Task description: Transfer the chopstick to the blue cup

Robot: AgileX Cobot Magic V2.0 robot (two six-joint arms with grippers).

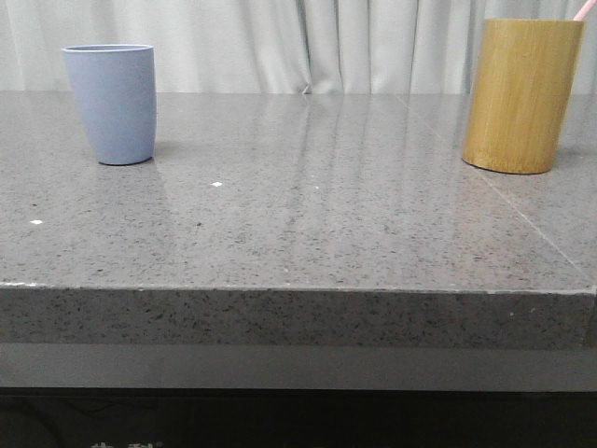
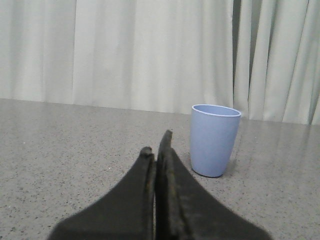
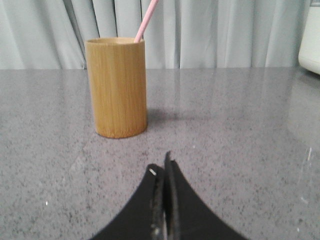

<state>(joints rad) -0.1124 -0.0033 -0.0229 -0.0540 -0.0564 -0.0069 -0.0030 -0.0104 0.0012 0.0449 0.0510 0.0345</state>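
We see the chopstick leaning in the bamboo holder at the upper left of the right wrist frame, its pink end poking above the rim; in the front view only its tip shows at the upper right corner. The blue cup stands at the upper left, well apart on the grey stone table. Both the left pincer and the right pincer are clenched on nothing. We judge the stick light, stiff and smooth, likely to pivot or slip, so we would pinch the exposed part just above the rim.
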